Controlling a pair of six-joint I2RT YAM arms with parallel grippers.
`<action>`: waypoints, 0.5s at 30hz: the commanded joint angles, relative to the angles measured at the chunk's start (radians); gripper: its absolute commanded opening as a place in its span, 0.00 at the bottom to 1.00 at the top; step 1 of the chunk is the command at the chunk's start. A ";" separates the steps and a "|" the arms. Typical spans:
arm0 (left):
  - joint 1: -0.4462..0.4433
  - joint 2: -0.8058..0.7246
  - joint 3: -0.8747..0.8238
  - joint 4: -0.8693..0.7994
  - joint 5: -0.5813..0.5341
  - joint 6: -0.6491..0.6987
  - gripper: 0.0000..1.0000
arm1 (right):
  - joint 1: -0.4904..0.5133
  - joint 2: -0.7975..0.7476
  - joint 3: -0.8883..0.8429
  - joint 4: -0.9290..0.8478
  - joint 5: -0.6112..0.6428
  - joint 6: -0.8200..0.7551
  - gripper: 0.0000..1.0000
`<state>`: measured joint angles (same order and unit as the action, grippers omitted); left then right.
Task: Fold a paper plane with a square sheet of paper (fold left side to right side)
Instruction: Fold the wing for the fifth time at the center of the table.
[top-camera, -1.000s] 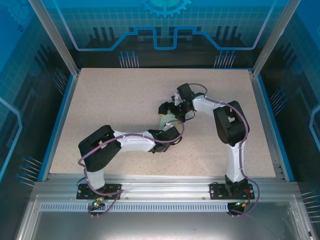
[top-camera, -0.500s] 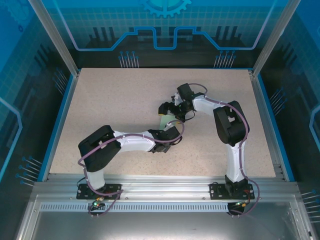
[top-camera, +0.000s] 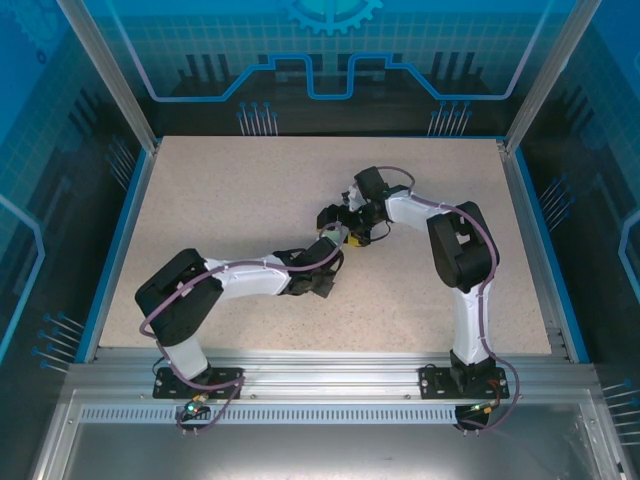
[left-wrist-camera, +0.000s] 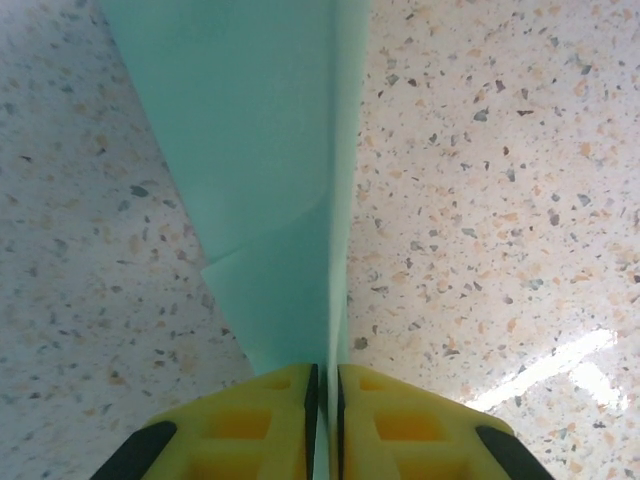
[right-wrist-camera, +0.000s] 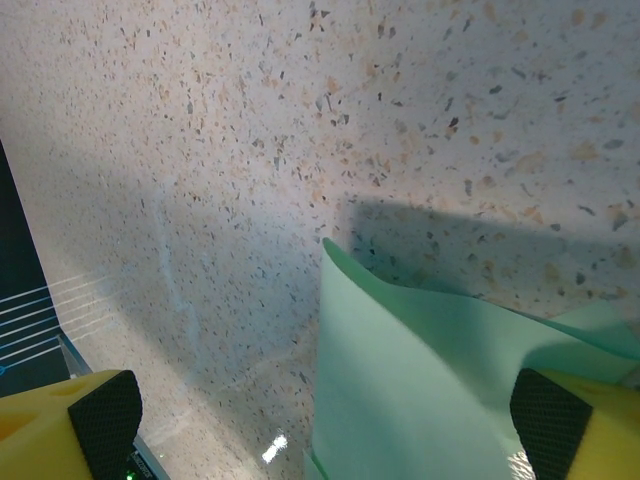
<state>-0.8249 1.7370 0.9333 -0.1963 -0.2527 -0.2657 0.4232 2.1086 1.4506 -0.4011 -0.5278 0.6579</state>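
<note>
Left wrist view shows the thin pale mint-green sheet of paper (left-wrist-camera: 265, 150) with its long axis running straight away from the camera. It is narrow at the fingers and widens to the top edge of the picture, and a folded flap overlaps it low on the left. The left gripper (left-wrist-camera: 323, 385) has its two yellow fingers pinched nearly together on the near end of the sheet, lifting that edge above the speckled beige tabletop (left-wrist-camera: 500, 150).

From the right wrist, the sheet (right-wrist-camera: 400, 400) stands as a curved wall between the wide-spread yellow fingers of the right gripper (right-wrist-camera: 328, 410), which grips nothing.

From above, the left arm (top-camera: 240, 282) stretches low from its base toward the table's centre. The right arm (top-camera: 458, 250) bends at the elbow and reaches left, so both wrists meet there.
</note>
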 joint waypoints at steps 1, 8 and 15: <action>0.024 -0.025 -0.042 0.075 0.120 -0.051 0.15 | -0.015 -0.017 -0.038 -0.022 -0.010 -0.019 0.99; 0.070 -0.018 -0.085 0.162 0.248 -0.088 0.14 | -0.047 -0.054 -0.066 0.011 -0.047 -0.013 0.99; 0.121 -0.025 -0.124 0.228 0.332 -0.121 0.14 | -0.085 -0.106 -0.113 0.018 -0.046 -0.031 0.99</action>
<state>-0.7238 1.7306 0.8360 -0.0051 0.0006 -0.3553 0.3660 2.0541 1.3632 -0.3733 -0.5606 0.6495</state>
